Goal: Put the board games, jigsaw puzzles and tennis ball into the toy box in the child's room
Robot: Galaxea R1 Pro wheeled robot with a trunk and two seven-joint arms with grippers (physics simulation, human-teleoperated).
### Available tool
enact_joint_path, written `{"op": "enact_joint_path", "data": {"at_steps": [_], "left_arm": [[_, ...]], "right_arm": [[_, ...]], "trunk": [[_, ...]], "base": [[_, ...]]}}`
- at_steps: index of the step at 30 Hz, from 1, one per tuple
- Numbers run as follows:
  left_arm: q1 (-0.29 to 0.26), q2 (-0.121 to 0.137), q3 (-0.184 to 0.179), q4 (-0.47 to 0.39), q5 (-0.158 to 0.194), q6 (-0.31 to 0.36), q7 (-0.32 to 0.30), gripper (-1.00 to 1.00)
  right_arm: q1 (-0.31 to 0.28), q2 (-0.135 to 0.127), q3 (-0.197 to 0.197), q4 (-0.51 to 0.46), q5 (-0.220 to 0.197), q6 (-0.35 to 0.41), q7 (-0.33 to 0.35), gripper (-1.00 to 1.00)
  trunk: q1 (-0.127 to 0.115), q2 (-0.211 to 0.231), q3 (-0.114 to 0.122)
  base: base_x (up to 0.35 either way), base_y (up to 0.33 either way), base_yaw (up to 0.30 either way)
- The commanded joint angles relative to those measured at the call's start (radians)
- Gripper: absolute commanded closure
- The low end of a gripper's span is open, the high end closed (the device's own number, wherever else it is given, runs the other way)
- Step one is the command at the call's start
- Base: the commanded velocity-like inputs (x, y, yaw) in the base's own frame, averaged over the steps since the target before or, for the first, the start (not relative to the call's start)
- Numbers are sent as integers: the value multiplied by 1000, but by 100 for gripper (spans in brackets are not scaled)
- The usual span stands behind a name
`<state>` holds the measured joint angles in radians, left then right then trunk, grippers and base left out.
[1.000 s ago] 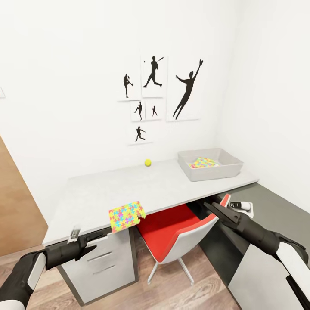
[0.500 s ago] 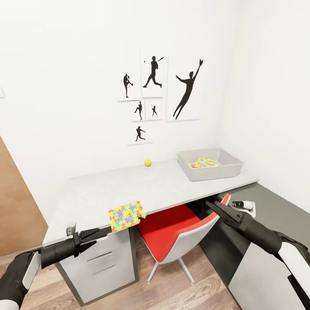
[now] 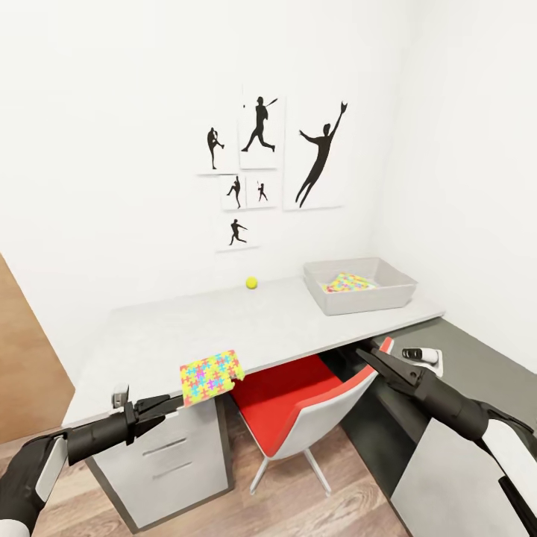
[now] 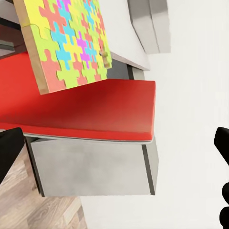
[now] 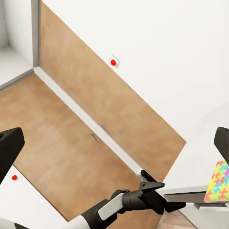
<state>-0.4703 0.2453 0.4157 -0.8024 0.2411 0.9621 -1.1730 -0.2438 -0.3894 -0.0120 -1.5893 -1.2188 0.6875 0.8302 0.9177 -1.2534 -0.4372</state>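
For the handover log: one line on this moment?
left gripper: open, beside jigsaw puzzle | right gripper: open | toy box: one puzzle inside

Nothing here can be read: no words, brands or numbers on anything I can see. The white posters (image 3: pixel 257 168) on the wall above the long pale grey-white desk (image 3: pixel 224 328) carry only black silhouettes of ball players, no captions. The bright multicoloured jigsaw sheet (image 3: pixel 211 375) at the desk's near edge bears just its interlocking pattern, as does the second jigsaw sheet (image 3: pixel 347 283) lying in the pale grey tray (image 3: pixel 388 293). The small yellow-green ball (image 3: pixel 252 283) is unmarked.
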Motion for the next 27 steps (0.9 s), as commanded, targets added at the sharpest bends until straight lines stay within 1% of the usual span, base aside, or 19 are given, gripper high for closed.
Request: {"op": "enact_joint_path", "data": {"at_steps": [1,9,17,27], "left_arm": [[-1,0,1,0,1,6,-2,-100],[-1,0,1,0,1,7,-1,-100],[-1,0,0,1,1,5,4,-100],[-1,0,0,1,1,2,0,-100]], "right_arm": [[-1,0,0,0,-5,6,0,-100],[-1,0,0,0,-5,6,0,-100],[-1,0,0,0,-5,6,0,-100],[-1,0,0,0,-5,6,0,-100]], "trunk": [[0,-1,-1],[0,-1,-1],[0,-1,-1],[0,-1,-1]], "base": [[3,-10,0],[5,-2,0],[133,79,0],[25,13,0]]}}
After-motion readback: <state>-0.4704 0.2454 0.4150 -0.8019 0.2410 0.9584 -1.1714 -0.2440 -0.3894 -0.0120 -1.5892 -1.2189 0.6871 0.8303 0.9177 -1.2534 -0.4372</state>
